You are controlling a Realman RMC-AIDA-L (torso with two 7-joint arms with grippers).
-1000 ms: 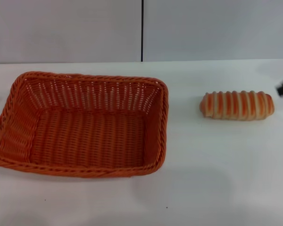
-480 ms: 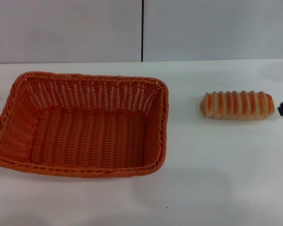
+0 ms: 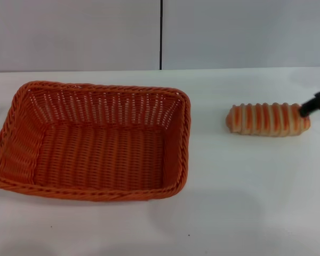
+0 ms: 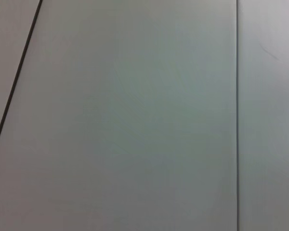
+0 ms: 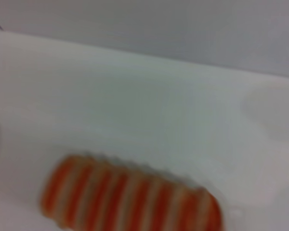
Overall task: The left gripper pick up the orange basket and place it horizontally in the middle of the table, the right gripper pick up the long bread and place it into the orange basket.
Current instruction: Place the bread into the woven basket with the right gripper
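While the long bread (image 3: 268,119) lies on the table (image 3: 245,197) right of the orange basket (image 3: 96,140), my right gripper (image 3: 316,104) reaches its far end, finger state unclear; I'd grip this light, soft loaf mid-length.

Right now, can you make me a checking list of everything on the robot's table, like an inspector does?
Surface: white table, a few tiny dark specks near the front.
Job's things: orange basket sits on the left, empty; long bread lies on the table to its right, apart from it.
Clutter: nothing seen.
Grippers: right gripper, only a dark tip showing at the bread's right end; left gripper not in view.
Cables: nothing seen.
Surroundings: grey wall panels behind, with a dark vertical seam.
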